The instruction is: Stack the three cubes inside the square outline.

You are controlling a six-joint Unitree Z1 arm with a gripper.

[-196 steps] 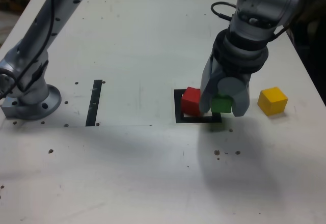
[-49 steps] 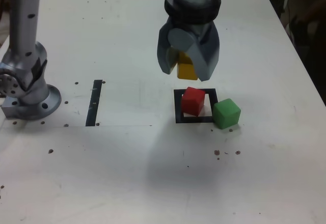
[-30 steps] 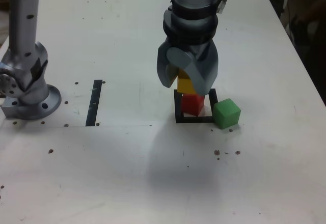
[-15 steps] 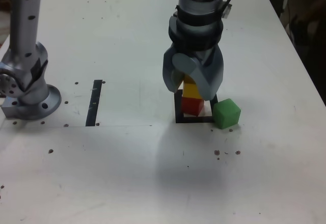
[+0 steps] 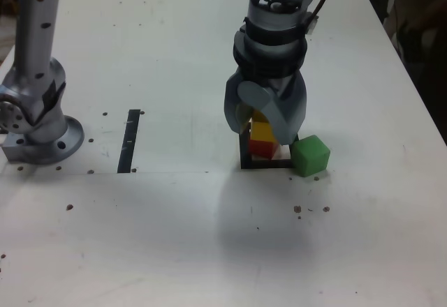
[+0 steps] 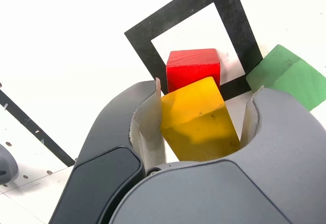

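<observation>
- While the gripper [image 5: 264, 116] clamps the yellow cube [image 6: 196, 119], that cube sits over the red cube [image 6: 193, 68] inside the square outline [image 6: 230, 11].
- Green cube [image 5: 310, 155] touches the outline's corner nearest the table's front-right corner in the exterior view.

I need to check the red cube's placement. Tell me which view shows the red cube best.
The wrist view. The red cube shows its top and front face inside the square outline, just beyond the yellow cube held in the tool. The exterior view shows only the front of the red cube under the yellow cube, which hides its top.
</observation>
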